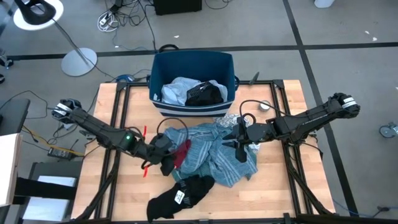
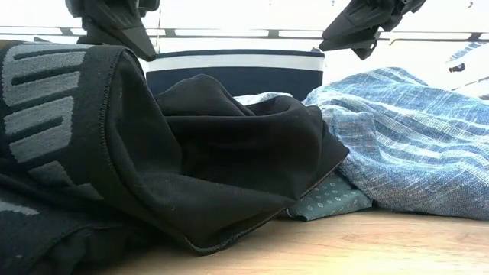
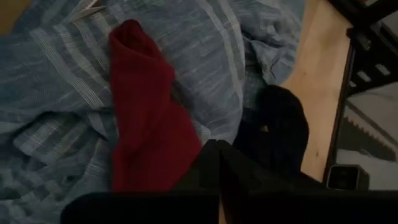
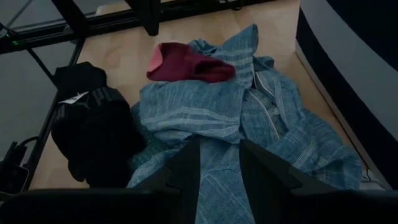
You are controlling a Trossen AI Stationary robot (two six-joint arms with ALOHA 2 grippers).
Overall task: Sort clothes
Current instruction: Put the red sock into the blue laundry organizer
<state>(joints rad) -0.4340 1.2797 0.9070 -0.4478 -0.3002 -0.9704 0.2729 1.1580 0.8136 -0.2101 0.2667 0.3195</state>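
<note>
Left jaws: your left gripper has its jaws pressed together at the lower edge of the red piece; whether any fabric is pinched you cannot tell.
Right jaws: your right gripper hangs part-open over the blue striped shirt, gripping nothing.
Red piece: it lies on the shirt, mid-bench. It looks light and limp; pinch a raised fold.
Black garments: they sit near the bench's front edge, soft and likely to drape.
Bin: it already holds clothes.
</note>
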